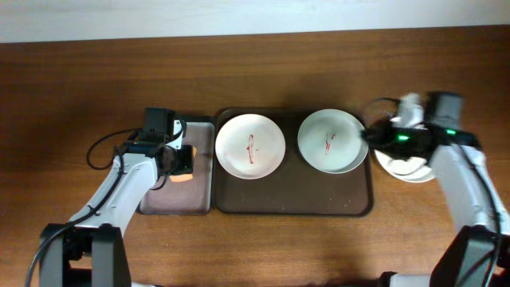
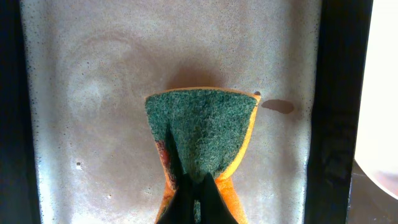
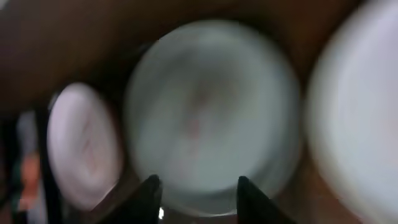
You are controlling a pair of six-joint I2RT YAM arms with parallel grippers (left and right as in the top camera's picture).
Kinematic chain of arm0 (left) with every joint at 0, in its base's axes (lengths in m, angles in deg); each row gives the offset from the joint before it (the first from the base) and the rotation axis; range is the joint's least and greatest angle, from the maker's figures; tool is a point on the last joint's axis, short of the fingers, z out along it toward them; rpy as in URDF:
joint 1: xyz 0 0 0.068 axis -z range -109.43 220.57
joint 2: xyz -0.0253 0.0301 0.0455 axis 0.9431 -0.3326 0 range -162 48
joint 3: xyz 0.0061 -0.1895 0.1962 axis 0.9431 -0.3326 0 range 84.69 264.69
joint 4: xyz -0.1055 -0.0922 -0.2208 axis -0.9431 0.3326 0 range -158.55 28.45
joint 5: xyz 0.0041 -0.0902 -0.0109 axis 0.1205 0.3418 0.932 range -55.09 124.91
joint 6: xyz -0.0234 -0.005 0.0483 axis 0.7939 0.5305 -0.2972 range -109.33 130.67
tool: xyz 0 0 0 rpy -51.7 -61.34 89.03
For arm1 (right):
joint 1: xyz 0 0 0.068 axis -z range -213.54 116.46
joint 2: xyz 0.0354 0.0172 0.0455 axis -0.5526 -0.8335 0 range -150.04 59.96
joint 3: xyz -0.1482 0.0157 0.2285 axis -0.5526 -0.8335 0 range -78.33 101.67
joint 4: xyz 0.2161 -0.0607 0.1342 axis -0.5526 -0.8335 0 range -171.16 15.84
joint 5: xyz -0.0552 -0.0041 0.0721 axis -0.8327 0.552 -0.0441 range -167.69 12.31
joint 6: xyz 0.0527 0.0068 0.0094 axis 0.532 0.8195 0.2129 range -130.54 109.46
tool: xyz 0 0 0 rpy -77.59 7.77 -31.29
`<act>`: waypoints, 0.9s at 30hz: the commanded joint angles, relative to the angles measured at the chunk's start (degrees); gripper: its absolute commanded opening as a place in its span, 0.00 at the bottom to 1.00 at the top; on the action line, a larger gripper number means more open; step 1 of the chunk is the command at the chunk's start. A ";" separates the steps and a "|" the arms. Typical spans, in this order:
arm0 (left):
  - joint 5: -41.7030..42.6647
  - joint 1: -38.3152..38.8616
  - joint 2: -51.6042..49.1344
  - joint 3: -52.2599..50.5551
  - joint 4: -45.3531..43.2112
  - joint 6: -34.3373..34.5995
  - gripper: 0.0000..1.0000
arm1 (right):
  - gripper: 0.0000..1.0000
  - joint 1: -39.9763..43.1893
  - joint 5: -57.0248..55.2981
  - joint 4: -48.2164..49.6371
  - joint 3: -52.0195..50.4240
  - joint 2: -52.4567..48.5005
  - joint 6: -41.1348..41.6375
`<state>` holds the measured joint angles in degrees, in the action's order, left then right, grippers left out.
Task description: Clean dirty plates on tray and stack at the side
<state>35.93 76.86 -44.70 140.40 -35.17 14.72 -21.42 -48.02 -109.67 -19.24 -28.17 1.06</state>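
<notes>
large dark brown tray [image 1: 295, 206] on the wooden counter [image 1: 80, 80]. inside the tray, on its left half: white plate [image 1: 250, 145] with a thin red squiggle in the middle. inside the tray, on its right half: faintly greenish plate [image 1: 332, 141], also with a red squiggle, near the first plate but not touching it. just outside the right edge of the tray, directly on the counter: third white plate [image 1: 408, 169], partly hidden under the right arm; marks on it not possible to tell.

against the left edge of the tray: smaller tray [image 1: 171, 203] with black rim and pinkish-grey inside. above this smaller tray: left claw [image 2: 198, 198], pressed closed on a sponge [image 2: 200, 130], green rough side toward the wrist camera, orange at the sides. sponge pinched and folded between the fingers, close over the pinkish-grey floor; contact not possible to tell. small brown spot [image 2: 278, 106] on that floor, just beside the sponge, on the side toward the tray.

at the right rim of the greenish plate, over the right edge of the tray: right claw [image 3: 199, 196], fingers spread apart, nothing held. wrist view very blurred, so contact with the rim not possible to tell.
</notes>
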 commanded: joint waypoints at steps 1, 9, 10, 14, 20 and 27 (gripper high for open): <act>-0.35 -0.17 -0.24 -0.37 -0.15 -0.66 0.00 | 0.44 -13.22 -4.50 0.66 1.14 -0.46 -2.32; 0.28 -0.17 -0.24 -0.37 -0.13 -0.44 0.00 | 0.43 -32.30 -15.54 9.73 1.14 -10.75 10.14; 0.26 -0.17 -0.24 -0.37 -0.15 -0.44 0.00 | 0.41 -33.44 -15.15 11.17 1.14 -12.92 11.43; 0.28 -0.17 -0.24 -0.37 -0.13 -0.44 0.00 | 0.39 -36.50 -14.97 15.28 1.14 -18.16 13.68; 1.75 -0.04 0.04 0.17 -0.28 -0.44 0.00 | 0.09 -36.37 -16.87 10.08 1.14 -18.21 13.99; 17.92 6.80 5.86 3.21 -2.51 9.07 0.00 | 0.06 -36.37 -16.83 7.37 1.14 -18.18 13.99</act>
<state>45.94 79.24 -40.79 142.08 -37.09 15.84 -57.64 -63.30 -101.60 -18.11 -45.90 14.98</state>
